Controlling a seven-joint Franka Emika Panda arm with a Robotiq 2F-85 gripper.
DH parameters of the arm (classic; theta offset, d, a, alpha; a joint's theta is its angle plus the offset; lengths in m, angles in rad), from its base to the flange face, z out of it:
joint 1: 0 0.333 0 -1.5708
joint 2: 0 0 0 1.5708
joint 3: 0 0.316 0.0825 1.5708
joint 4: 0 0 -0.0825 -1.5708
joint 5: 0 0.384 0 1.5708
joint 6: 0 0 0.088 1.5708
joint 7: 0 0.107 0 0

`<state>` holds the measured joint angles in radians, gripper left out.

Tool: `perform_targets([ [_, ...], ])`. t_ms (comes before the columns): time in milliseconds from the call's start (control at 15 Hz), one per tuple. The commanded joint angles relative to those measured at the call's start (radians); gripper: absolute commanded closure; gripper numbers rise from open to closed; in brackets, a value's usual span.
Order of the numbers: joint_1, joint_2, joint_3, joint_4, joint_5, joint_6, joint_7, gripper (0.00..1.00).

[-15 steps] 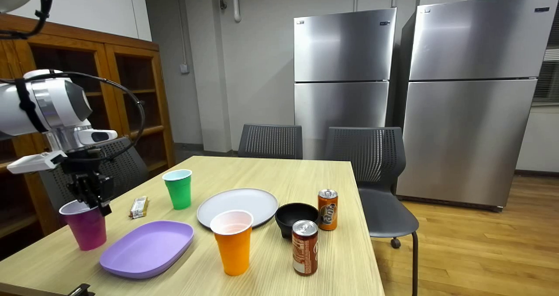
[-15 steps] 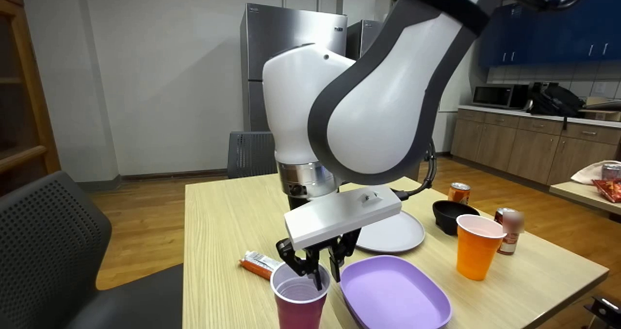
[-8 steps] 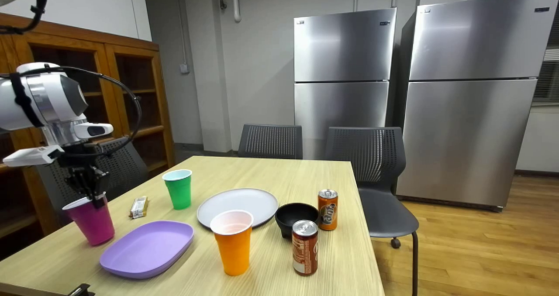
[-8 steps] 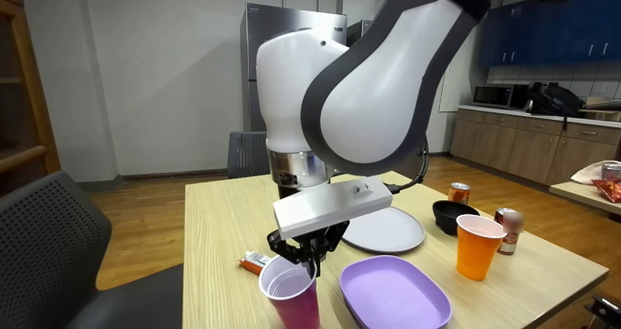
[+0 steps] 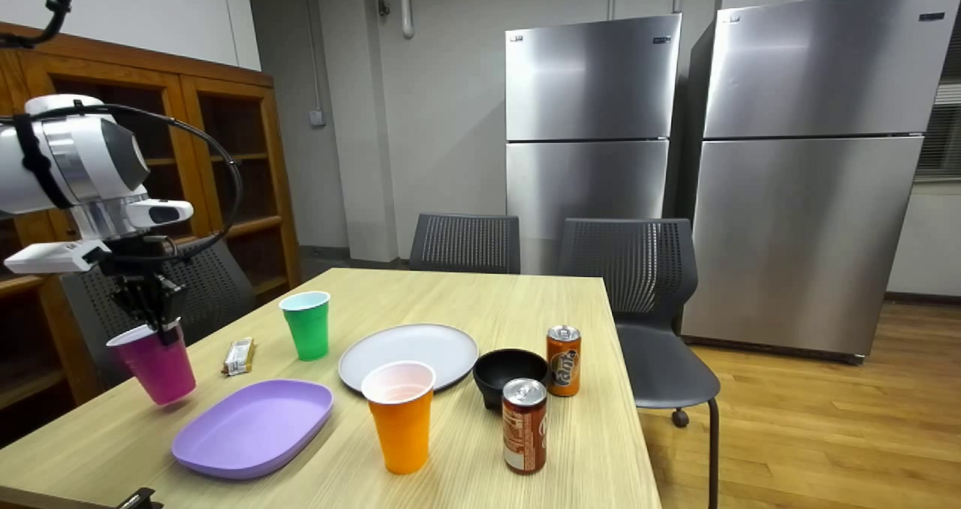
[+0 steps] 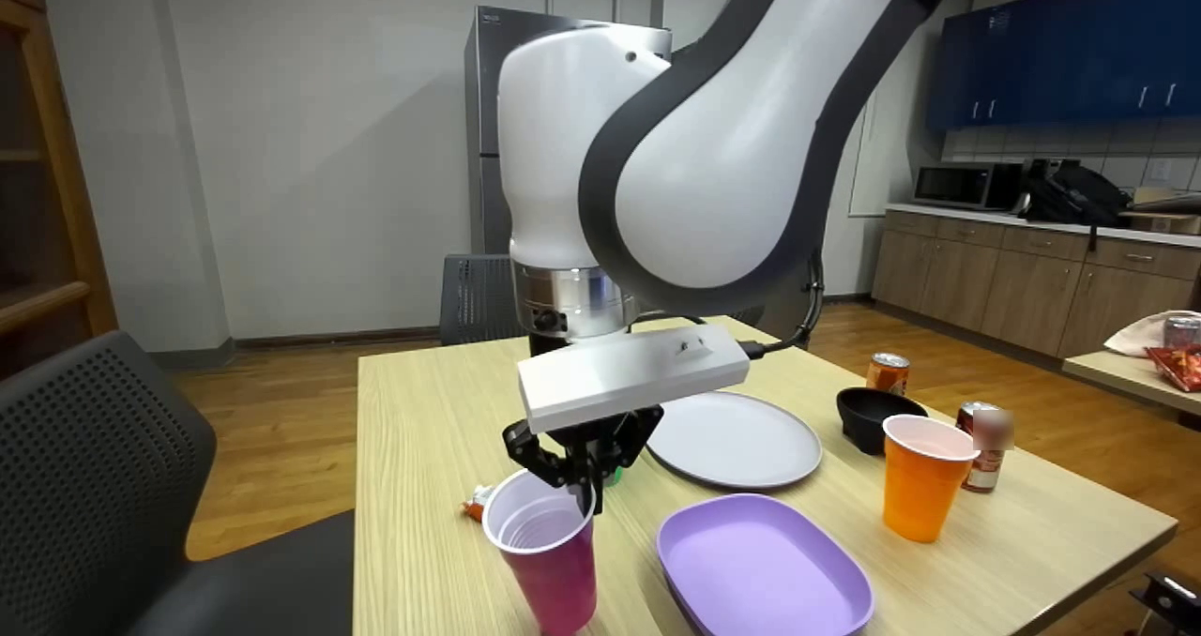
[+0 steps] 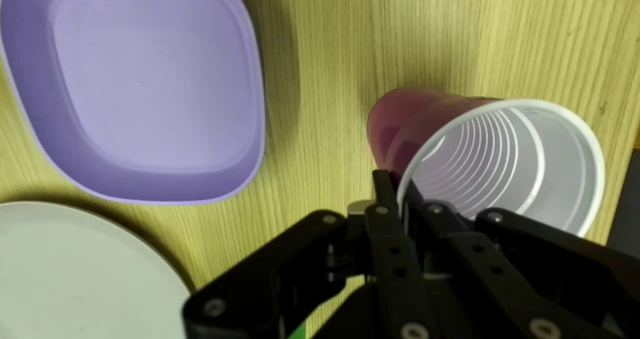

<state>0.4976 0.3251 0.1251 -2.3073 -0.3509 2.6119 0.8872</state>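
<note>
Pinching a thin rim, the end effector (image 7: 397,185) has one black finger inside the magenta cup (image 5: 159,368) and one outside; the cup is tilted just below it, mouth leaning away from the purple dish (image 5: 251,428). I can't tell whether the cup's base touches the surface (image 5: 480,299).

That surface runs out beneath the end effector, pale with straight wood grain. Well off from the end effector lies a round, matte grey plate (image 5: 409,346); the shallow, rounded-square purple dish is closer, just beside it. Of the smooth cups, an orange cup (image 5: 404,428) stands beyond the dish, a green cup (image 5: 308,330) nearer. Farthest from the end effector are a dull black bowl (image 6: 861,422), a shiny orange can (image 5: 564,366) and a red-brown can (image 5: 524,434); near it lies a little wrapped bar (image 5: 239,356).

Above the end effector, the white-and-grey arm (image 6: 713,195) slopes down to a bulging joint, narrows through a silvery collar, and ends with fingers pointing down.
</note>
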Motion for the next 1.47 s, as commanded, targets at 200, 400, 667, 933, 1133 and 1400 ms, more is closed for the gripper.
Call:
perform_targets([
  [200, -0.057, -0.134, 0.018, -0.044, 0.058, -0.015, -0.067, 0.99],
  [400, -0.094, -0.185, 0.016, -0.059, 0.073, -0.013, -0.069, 0.99],
  [667, -0.150, -0.248, 0.013, -0.081, 0.089, -0.020, -0.066, 0.99],
  [933, -0.205, -0.299, 0.004, -0.107, 0.095, -0.036, -0.053, 0.99],
  [1133, -0.248, -0.323, -0.007, -0.123, 0.086, -0.052, -0.040, 0.99],
  [1400, -0.303, -0.343, -0.026, -0.138, 0.076, -0.081, -0.018, 0.99],
])
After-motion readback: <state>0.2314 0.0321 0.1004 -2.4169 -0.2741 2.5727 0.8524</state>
